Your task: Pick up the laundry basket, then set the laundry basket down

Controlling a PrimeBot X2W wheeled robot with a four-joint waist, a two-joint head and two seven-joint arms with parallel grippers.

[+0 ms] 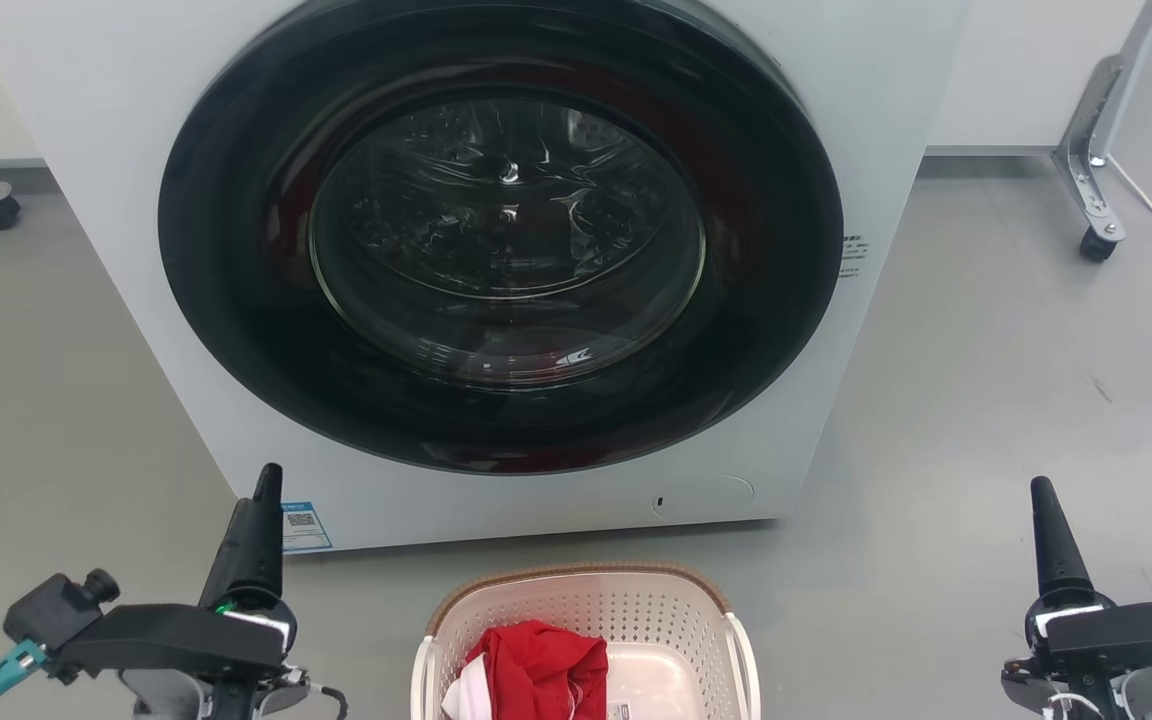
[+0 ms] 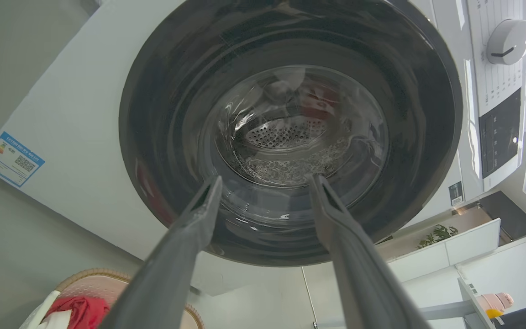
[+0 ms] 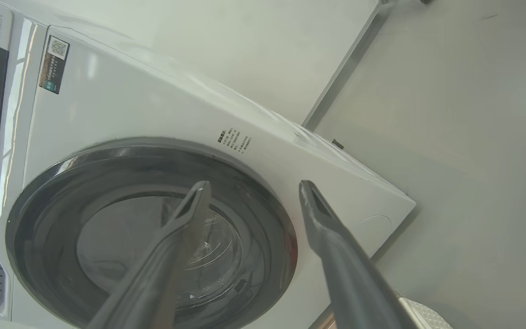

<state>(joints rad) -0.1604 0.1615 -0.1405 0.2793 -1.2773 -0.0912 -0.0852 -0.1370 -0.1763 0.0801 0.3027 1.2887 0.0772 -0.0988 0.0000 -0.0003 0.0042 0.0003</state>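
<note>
- On the floor [image 1: 986, 400], close before the washer [image 1: 86, 180], stands the basket [image 1: 576, 573], about midway between the two grippers and apart from both. The head view's bottom edge cuts off its near end.
- Contents: a red cloth [image 1: 541, 665] and a scrap of white cloth [image 1: 464, 700], heaped loosely toward the left. The right of the basket's floor is bare.
- Left gripper [image 2: 265, 178]: jaws spread apart and empty, pointing at the washer door [image 2: 290, 137], not at the basket.
- Right gripper [image 3: 254, 183]: jaws likewise released, grasping nothing, pointing at the washer front.
- Handling, as judged: thin perforated plastic with a small load, so probably light. The walls would likely flex if squeezed, and the smooth plastic may slip between narrow jaws.
- Balance, as judged: the load sits left of centre, so the basket may dip slightly to that side when raised.
- Recommended hold: the left handle [image 1: 421, 680] and right handle [image 1: 748, 665], one gripper to each. The brown rim is the second choice.
- Caution: raise both sides together and keep the basket level, since the soft cloth can shift. Set it down flat, without dropping it.
</note>
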